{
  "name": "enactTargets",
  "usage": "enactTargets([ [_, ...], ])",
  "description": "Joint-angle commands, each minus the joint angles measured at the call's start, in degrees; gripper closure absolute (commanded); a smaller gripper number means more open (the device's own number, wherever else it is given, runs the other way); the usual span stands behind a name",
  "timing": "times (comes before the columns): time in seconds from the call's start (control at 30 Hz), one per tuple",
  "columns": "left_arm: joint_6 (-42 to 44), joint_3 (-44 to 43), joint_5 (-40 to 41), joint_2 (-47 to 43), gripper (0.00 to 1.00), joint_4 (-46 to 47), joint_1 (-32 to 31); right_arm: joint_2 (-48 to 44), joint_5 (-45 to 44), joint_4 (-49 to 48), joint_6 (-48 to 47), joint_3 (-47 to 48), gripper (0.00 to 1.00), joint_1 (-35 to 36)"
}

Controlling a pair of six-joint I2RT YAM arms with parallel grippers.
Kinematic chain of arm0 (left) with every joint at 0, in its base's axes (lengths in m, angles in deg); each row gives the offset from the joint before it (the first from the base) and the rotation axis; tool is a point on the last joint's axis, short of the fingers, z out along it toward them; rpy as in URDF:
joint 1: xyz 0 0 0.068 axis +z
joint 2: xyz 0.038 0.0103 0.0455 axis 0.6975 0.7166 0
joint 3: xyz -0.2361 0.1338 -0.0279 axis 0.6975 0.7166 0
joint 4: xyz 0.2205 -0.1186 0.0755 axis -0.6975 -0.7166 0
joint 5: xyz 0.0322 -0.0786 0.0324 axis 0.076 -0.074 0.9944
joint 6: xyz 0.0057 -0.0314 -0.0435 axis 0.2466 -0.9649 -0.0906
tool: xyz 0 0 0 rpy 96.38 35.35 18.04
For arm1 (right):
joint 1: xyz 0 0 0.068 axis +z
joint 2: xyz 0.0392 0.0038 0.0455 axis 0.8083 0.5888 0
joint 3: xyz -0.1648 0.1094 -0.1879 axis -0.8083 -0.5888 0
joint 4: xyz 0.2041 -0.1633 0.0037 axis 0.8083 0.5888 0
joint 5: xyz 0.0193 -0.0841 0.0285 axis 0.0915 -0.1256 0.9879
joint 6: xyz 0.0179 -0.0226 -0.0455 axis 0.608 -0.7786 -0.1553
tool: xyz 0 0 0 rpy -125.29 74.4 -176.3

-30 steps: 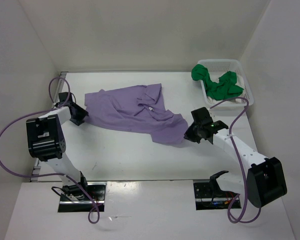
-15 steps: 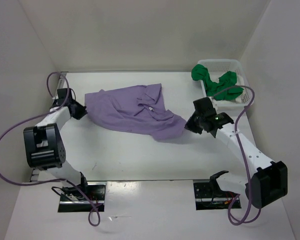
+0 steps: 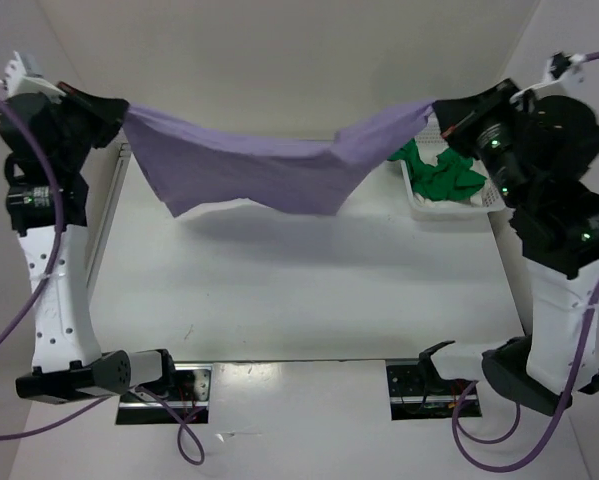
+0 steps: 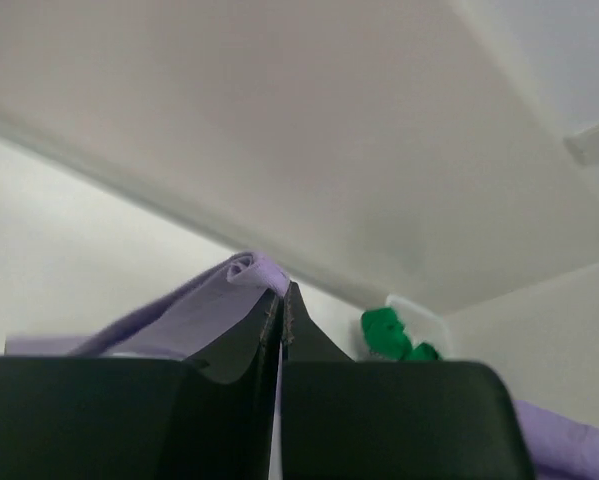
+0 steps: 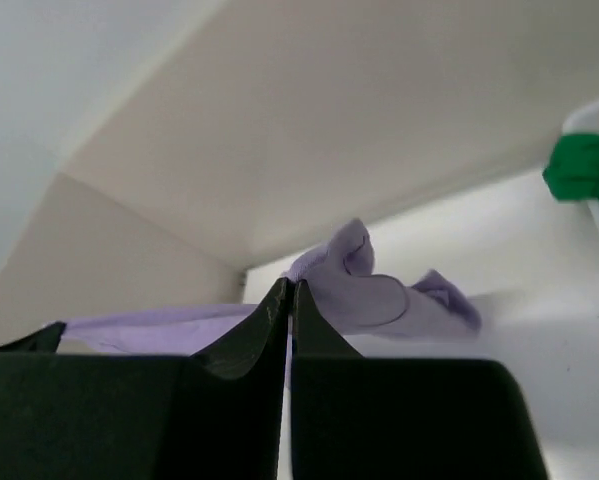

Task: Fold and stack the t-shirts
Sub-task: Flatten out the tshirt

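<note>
The lavender-purple t-shirt (image 3: 269, 165) hangs stretched in the air between both arms, sagging in the middle above the table. My left gripper (image 3: 122, 112) is raised at the upper left, shut on the shirt's left edge; a bunched fold of the shirt (image 4: 241, 272) shows at its tips (image 4: 283, 290). At the upper right my right gripper (image 3: 439, 112) is shut on the other end, where the purple cloth (image 5: 364, 285) bulges beside its tips (image 5: 290, 286). A bright green t-shirt (image 3: 441, 170) lies crumpled in the basket. A bit of a cream-white t-shirt shows beside it.
The white mesh basket (image 3: 419, 205) stands at the table's back right, under the right arm. White walls close in the table on three sides. Purple cables loop beside both arms.
Both arms have lifted from table level to high up and spread apart. The purple shirt, lying on the table a second ago, now hangs off it between them. The left gripper has shut on its edge.
</note>
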Motion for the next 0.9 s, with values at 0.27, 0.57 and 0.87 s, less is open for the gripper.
enactTargets([
  [0.27,0.19,-18.84,3.32,4.93,1.0,-4.64,1.36,12.93,-6.89,-1.83,-6.59,27.94,1.0,0.87],
  [0.57,0.8,-3.73,3.32,15.38,1.0,3.8,1.36,33.03,-1.2,-8.78,-10.55,25.39,1.0,-4.31],
  [0.87,0.19,-13.63,-0.28,28.76,1.0,4.51,1.36,45.37,-1.17,-10.98,-11.34,36.55,1.0,-5.37],
])
